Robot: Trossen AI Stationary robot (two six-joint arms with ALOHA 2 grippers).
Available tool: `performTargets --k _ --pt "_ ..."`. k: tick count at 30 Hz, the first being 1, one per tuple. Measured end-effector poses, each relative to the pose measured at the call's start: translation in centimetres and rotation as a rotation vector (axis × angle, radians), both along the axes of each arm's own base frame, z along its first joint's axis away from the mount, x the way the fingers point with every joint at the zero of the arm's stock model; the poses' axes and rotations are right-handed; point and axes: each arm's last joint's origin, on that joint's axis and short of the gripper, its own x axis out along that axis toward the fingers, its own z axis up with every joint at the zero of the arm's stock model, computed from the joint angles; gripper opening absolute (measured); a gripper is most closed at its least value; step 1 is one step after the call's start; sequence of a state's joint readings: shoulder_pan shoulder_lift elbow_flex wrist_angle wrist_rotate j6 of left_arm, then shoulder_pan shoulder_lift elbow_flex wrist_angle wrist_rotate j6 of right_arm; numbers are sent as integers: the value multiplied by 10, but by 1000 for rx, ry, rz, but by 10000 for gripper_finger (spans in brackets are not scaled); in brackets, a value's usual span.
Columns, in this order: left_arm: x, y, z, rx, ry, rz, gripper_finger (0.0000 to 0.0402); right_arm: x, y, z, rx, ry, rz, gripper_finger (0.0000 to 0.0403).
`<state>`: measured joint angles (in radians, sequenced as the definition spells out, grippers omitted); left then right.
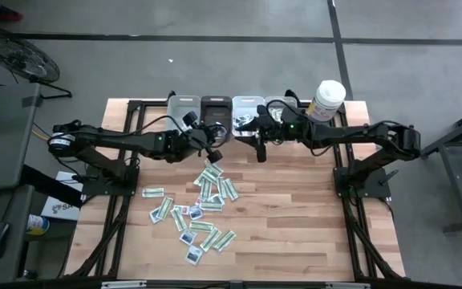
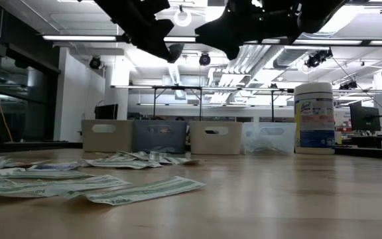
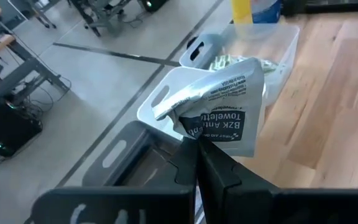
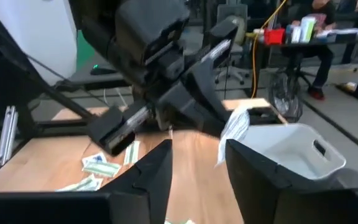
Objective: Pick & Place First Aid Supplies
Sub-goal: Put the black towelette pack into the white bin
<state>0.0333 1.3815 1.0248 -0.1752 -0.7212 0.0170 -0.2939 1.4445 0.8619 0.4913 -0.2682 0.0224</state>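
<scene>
Bare wood fills the table's (image 1: 295,233) lower right; left gripper (image 1: 213,152), clamped on a packet (image 3: 219,102), and right gripper (image 1: 261,152), jaws apart, hang by the bins (image 1: 215,107) at upper centre, the clear bin (image 3: 278,43) holding packets.

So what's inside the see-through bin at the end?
The clear bin holds a few green-and-white packets. The white packet pinched in the left gripper covers part of it, hiding whatever lies there.

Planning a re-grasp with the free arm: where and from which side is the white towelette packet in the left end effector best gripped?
Grip the towelette packet by its free upper edge, coming from the side opposite the left end effector, whose shut fingers pinch its lower corner. The packet is thin and crumpled, so pinch across its faces.
</scene>
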Motion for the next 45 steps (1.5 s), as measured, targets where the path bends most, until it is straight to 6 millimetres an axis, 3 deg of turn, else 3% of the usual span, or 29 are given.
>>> performTargets --k 5,9,14,21,29,35,45 --pt "0 0 0 5 7 -11 0 3 -2 0 15 -35 -20 191" --pt "0 0 0 2 9 -19 0 12 -5 -14 95 -23 -26 230" --pt "0 0 0 0 11 -23 0 19 -7 -20 92 -63 -24 253" --pt "0 0 0 -2 13 -26 0 20 -10 -21 84 -82 -52 248" --pt "0 -1 -1 3 25 -40 0 44 -17 -23 94 -67 -18 241" --pt "0 -1 -1 -8 30 -59 0 46 -20 -22 117 -59 -26 236" --pt "1 -2 -1 -6 32 -67 0 45 -21 -29 140 16 -38 178"
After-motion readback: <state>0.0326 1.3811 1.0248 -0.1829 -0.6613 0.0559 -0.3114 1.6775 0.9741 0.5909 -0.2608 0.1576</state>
